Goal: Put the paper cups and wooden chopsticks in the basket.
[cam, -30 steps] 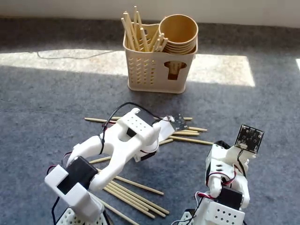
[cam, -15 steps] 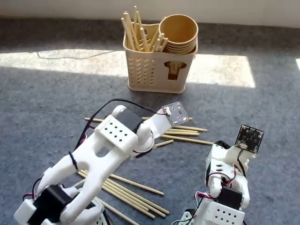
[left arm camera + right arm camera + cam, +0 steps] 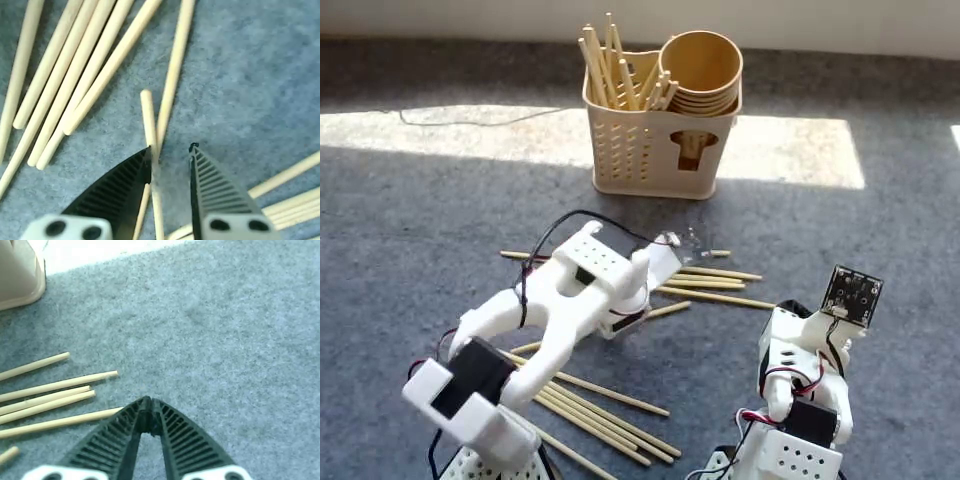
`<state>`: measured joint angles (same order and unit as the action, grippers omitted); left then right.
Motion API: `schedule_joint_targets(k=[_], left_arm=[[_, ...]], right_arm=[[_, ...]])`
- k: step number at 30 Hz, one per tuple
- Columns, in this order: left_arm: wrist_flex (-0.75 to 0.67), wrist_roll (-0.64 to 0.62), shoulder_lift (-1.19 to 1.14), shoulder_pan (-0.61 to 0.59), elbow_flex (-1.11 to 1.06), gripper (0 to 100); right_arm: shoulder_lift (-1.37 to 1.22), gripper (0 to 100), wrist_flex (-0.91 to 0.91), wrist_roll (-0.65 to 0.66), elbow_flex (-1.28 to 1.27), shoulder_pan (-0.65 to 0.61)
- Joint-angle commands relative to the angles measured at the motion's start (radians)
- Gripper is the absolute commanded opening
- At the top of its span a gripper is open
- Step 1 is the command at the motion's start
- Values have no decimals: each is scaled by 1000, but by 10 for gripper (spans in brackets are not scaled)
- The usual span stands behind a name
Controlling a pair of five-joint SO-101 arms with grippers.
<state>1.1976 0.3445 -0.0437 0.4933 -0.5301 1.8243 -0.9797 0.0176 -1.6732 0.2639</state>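
Toward the back of the grey carpet [image 3: 410, 220]: a cream slotted basket [image 3: 640, 150], holding a nested stack of paper cups [image 3: 702, 62] on one side and a bundle of wooden chopsticks [image 3: 612, 62] standing upright on the other. Between basket and arms, loose chopsticks [image 3: 720, 283] scattered flat on the carpet, with a further row [image 3: 605, 412] lying nearer the base of the left arm [image 3: 570, 310]. Left gripper [image 3: 170, 148] down low over that scatter, jaws parted narrowly, straddling two crossing chopsticks [image 3: 148, 117], the side of one touching the inner face of one jaw and clear of the other; not pinched. Right gripper [image 3: 149, 407] closed tip to tip on nothing, hanging above bare carpet just off the ends of several chopsticks [image 3: 55, 386]. Right arm [image 3: 810, 370] folded back near the front edge, well apart from the basket.
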Motion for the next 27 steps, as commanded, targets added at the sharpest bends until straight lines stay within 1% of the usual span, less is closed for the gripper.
schedule_joint_targets(k=[1, 3, 6, 13, 20, 25, 27], left_arm=[[-14, 34, -117, -65, 104, 131], [-12, 43, -163, -59, 124, 94], [-11, 44, -174, -25, 131, 5], [110, 40, -131, 108, 142, 5], [222, 40, 114, 102, 140, 5], [276, 43, 257, 101, 143, 5], [307, 44, 298, 99, 179, 5]], right_arm=[[12, 6, 24, -3, -119, 12], [12, 6, 24, -3, -119, 12], [12, 6, 24, -3, -119, 12], [12, 6, 24, -3, -119, 12], [12, 6, 24, -3, -119, 12], [12, 6, 24, -3, -119, 12], [12, 6, 24, -3, -119, 12]])
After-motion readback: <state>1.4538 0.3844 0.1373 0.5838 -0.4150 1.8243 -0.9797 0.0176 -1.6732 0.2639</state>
